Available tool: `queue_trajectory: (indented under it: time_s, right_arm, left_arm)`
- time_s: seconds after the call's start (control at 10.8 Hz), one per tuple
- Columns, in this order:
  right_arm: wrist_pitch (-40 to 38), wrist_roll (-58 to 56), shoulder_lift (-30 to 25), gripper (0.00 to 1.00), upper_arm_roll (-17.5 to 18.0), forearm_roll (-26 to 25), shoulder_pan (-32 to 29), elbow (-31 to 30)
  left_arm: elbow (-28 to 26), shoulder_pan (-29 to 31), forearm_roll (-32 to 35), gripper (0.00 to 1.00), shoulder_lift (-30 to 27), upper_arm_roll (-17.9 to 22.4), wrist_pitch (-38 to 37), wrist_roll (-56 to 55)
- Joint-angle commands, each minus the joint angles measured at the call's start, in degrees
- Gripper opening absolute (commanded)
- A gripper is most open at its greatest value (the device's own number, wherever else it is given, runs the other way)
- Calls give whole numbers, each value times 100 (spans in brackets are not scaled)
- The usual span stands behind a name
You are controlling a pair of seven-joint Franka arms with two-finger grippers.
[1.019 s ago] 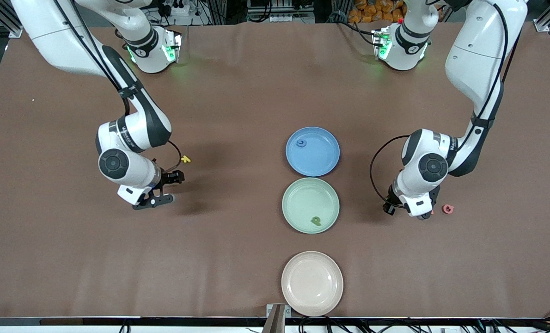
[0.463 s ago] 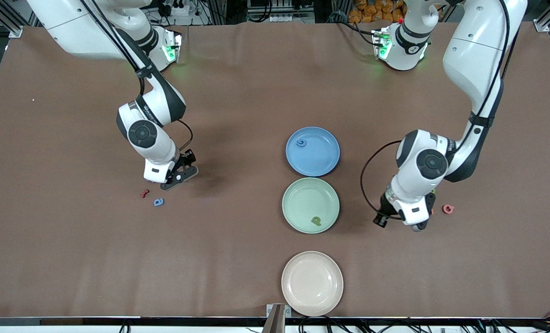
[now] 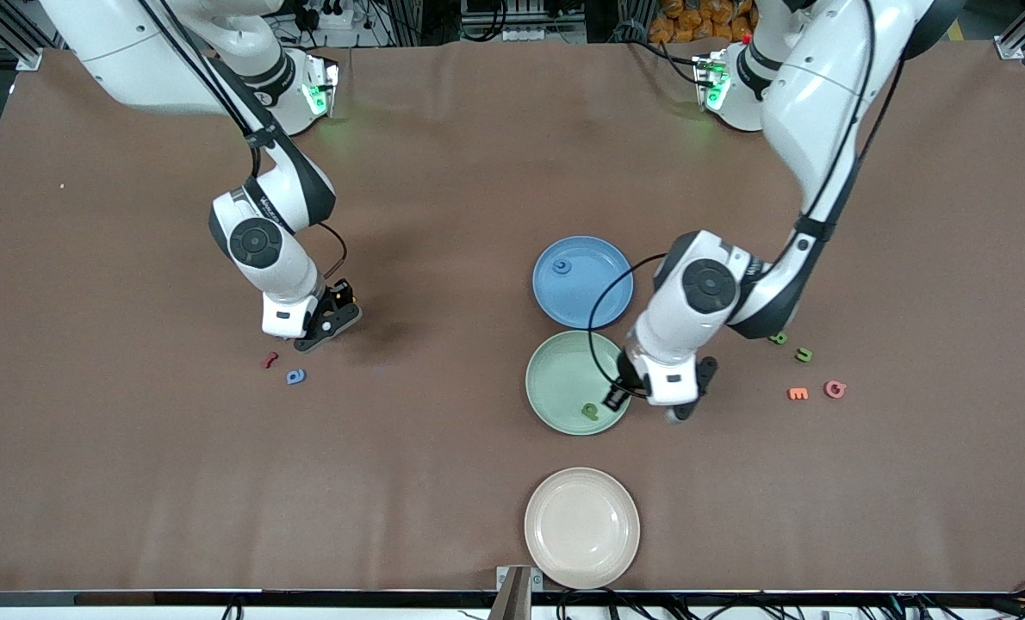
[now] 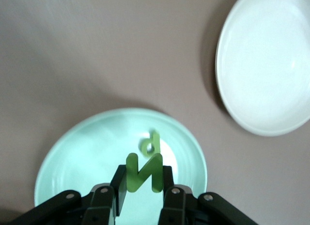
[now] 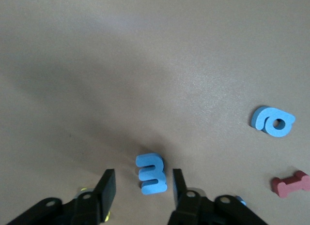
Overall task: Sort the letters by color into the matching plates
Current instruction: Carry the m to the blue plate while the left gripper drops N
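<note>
My left gripper (image 4: pixel 144 182) is shut on a green letter N (image 4: pixel 144 172) and hangs over the pale green plate (image 4: pixel 77 157), where another green letter (image 4: pixel 151 143) lies. In the front view that plate (image 3: pixel 564 370) sits nearer the camera than the blue plate (image 3: pixel 594 297), which holds one blue letter (image 3: pixel 562 267). My right gripper (image 5: pixel 143 184) stands low over the table toward the right arm's end, open, one finger on each side of a blue letter (image 5: pixel 151 173). A second blue letter (image 3: pixel 296 376) lies close by. Two green letters (image 3: pixel 778 338) (image 3: pixel 803 354) lie toward the left arm's end.
A cream plate (image 3: pixel 581 527) sits nearest the front camera. A dark red letter (image 3: pixel 269 360) lies beside the loose blue one. An orange E (image 3: pixel 798 393) and a pink G (image 3: pixel 835 389) lie near the two green letters.
My left arm has swung from beside the pink G to over the green plate, carrying the N. My right gripper has shifted onto the blue letter and its jaws have narrowed.
</note>
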Motion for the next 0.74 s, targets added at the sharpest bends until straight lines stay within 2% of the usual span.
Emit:
queue_trajectory:
  time_s: [0.0, 0.09, 0.37, 0.46, 0.56, 0.65]
  right_arm:
    - [354, -40, 148, 51, 2, -271, -136, -84]
    - [468, -40, 218, 50, -59, -281, -145, -93]
    - [504, -40, 298, 48, -95, -281, -162, -76]
    - [583, -40, 316, 37, -139, -281, -162, -76]
    - [584, -31, 324, 10, -148, -272, -154, -76]
    - [558, 48, 298, 0, -148, -229, -154, -67]
  left_arm:
    - [175, -190, -18, 87, 200, 92, 50, 39]
    - [148, -233, 218, 100, 174, 101, 41, -21]
    - [95, 3, 290, 100, 104, 214, -457, 48]
    - [87, 204, 308, 100, 34, 241, -834, 153]
    - [69, 449, 308, 100, -10, 233, -1125, 432]
    - [34, 626, 308, 100, -133, 233, -1223, 496]
